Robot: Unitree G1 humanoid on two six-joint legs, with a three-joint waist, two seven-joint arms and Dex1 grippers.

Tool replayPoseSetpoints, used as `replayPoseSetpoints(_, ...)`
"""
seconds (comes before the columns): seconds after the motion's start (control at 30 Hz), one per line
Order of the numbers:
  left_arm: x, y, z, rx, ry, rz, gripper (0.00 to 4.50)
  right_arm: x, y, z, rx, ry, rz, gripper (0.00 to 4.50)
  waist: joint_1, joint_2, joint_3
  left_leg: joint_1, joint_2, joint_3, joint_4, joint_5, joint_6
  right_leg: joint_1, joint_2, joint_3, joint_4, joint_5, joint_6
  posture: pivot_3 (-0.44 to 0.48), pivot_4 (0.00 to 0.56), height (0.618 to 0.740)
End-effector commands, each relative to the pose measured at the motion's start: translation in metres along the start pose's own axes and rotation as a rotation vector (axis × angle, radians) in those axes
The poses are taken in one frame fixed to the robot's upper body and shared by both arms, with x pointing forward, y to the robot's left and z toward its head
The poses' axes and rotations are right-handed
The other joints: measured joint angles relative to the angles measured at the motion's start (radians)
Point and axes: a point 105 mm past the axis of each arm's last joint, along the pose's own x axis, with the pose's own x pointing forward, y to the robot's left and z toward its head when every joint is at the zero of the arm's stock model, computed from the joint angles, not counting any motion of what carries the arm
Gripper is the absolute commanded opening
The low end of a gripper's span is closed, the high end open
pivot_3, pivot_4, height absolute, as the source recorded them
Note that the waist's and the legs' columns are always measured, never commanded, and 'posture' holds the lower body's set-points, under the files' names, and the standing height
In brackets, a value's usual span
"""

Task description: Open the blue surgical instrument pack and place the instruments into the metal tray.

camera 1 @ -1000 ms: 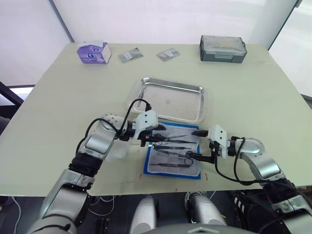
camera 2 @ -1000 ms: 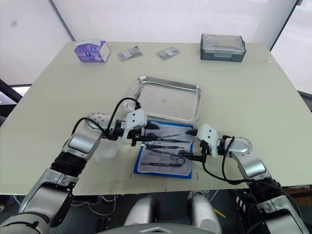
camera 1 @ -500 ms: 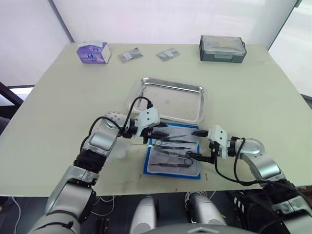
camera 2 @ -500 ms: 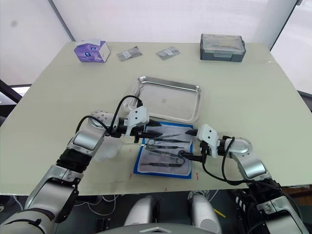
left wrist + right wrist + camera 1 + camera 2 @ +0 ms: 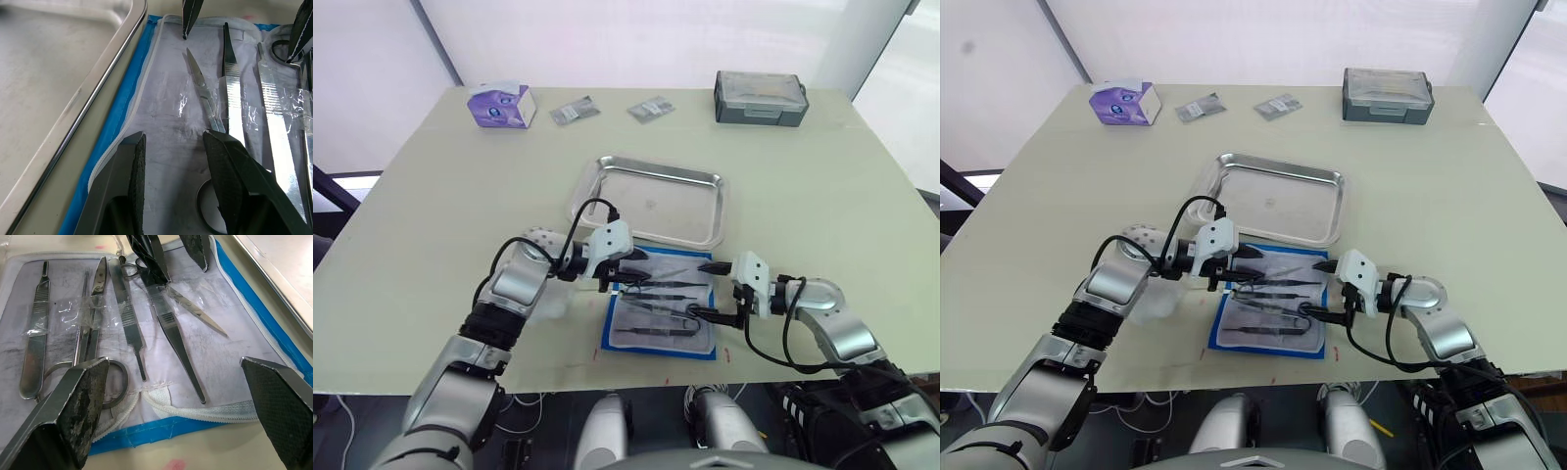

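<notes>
On a pale table (image 5: 822, 196), the blue surgical instrument pack (image 5: 660, 311) lies unfolded in the lower centre of the head-camera frame, its grey-white lining facing up and the instruments (image 5: 658, 305) lying in a row on it, some under clear strips of film. The right gripper (image 5: 706, 290) sits at the pack's right edge, lower right of centre, its two black fingers spread wide apart and holding nothing, one tip near the pack's upper right corner and the other near the ring handles at its right side. The left gripper (image 5: 631, 271) reaches in from the left over the pack's upper left part, its fingers parted and released, with scissors (image 5: 206, 105) showing between them in the left wrist view; whether a fingertip touches the steel cannot be told. Just above the pack, at frame centre, the metal tray (image 5: 607, 164) rests with one thin metal instrument at its left side, its near rim just beside the pack's upper edge. Further back, along the table's far edge, a purple tissue box (image 5: 501, 105) stands at upper left, two small grey packets (image 5: 575, 111) lie to its right, and a dark grey lidded box (image 5: 760, 97) sits at upper right.
</notes>
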Motion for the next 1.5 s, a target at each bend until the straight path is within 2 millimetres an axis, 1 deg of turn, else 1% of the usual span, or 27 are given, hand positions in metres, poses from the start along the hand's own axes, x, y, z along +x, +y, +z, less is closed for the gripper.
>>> replayPoseSetpoints(0.03, -0.004, 0.004, 0.004, 0.032, -0.009, 0.030, 1.98, 0.002, 0.020, -0.046, 0.112, 0.166, 0.039, 4.50, 0.000, 0.000, 0.000, 0.000, 0.000, 0.000, 0.000, 0.000, 0.000, 0.000, 0.000, 0.000, 0.000, 0.000, 0.000, 0.000, 0.150, 0.731)
replayPoseSetpoints(0.33, -0.005, 0.011, 0.014, 0.014, -0.068, 0.063, 1.98, 0.003, 0.020, -0.045, 0.111, 0.164, 0.038, 4.50, 0.000, 0.000, 0.000, 0.000, 0.000, 0.000, 0.000, 0.000, 0.000, 0.000, 0.000, 0.000, 0.000, 0.000, 0.000, 0.000, 0.150, 0.731)
replayPoseSetpoints(0.5, -0.005, 0.008, 0.018, -0.002, -0.087, 0.049, 1.98, 0.003, 0.019, -0.045, 0.110, 0.163, 0.037, 4.50, 0.000, 0.000, 0.000, 0.000, 0.000, 0.000, 0.000, 0.000, 0.000, 0.000, 0.000, 0.000, 0.000, 0.000, 0.000, 0.000, 0.150, 0.731)
replayPoseSetpoints(0.77, -0.006, -0.002, 0.012, 0.003, -0.063, 0.001, 1.98, 0.004, 0.019, -0.045, 0.109, 0.163, 0.038, 4.50, -0.001, 0.000, 0.000, 0.000, 0.000, 0.000, 0.000, 0.000, 0.000, 0.000, 0.000, 0.000, 0.000, 0.000, 0.000, 0.000, 0.150, 0.731)
replayPoseSetpoints(1.03, -0.007, -0.003, 0.008, 0.013, -0.044, -0.011, 1.98, 0.005, 0.019, -0.046, 0.105, 0.163, 0.040, 4.50, -0.001, 0.000, 0.000, 0.000, 0.000, 0.000, 0.000, 0.000, 0.000, 0.000, 0.000, 0.000, 0.000, 0.000, 0.000, 0.000, 0.150, 0.731)
replayPoseSetpoints(1.1, -0.006, -0.009, 0.001, 0.019, -0.022, -0.031, 1.98, 0.005, 0.020, -0.046, 0.107, 0.164, 0.042, 4.50, -0.001, 0.000, 0.000, 0.000, 0.000, 0.000, 0.000, 0.000, 0.000, 0.000, 0.000, 0.000, 0.000, 0.000, 0.000, 0.000, 0.150, 0.731)
replayPoseSetpoints(1.17, -0.006, -0.011, -0.001, 0.022, -0.016, -0.040, 1.98, 0.005, 0.020, -0.046, 0.107, 0.166, 0.041, 4.50, -0.001, 0.000, 0.000, 0.000, 0.000, 0.000, 0.000, 0.000, 0.000, 0.000, 0.000, 0.000, 0.000, 0.000, 0.000, 0.000, 0.150, 0.731)
replayPoseSetpoints(1.5, -0.005, -0.013, -0.001, 0.026, -0.017, -0.051, 1.98, 0.004, 0.020, -0.046, 0.108, 0.166, 0.036, 4.50, -0.001, 0.000, 0.000, 0.001, 0.000, 0.000, 0.000, 0.000, 0.000, 0.000, 0.000, 0.000, 0.000, 0.000, 0.000, 0.000, 0.150, 0.731)
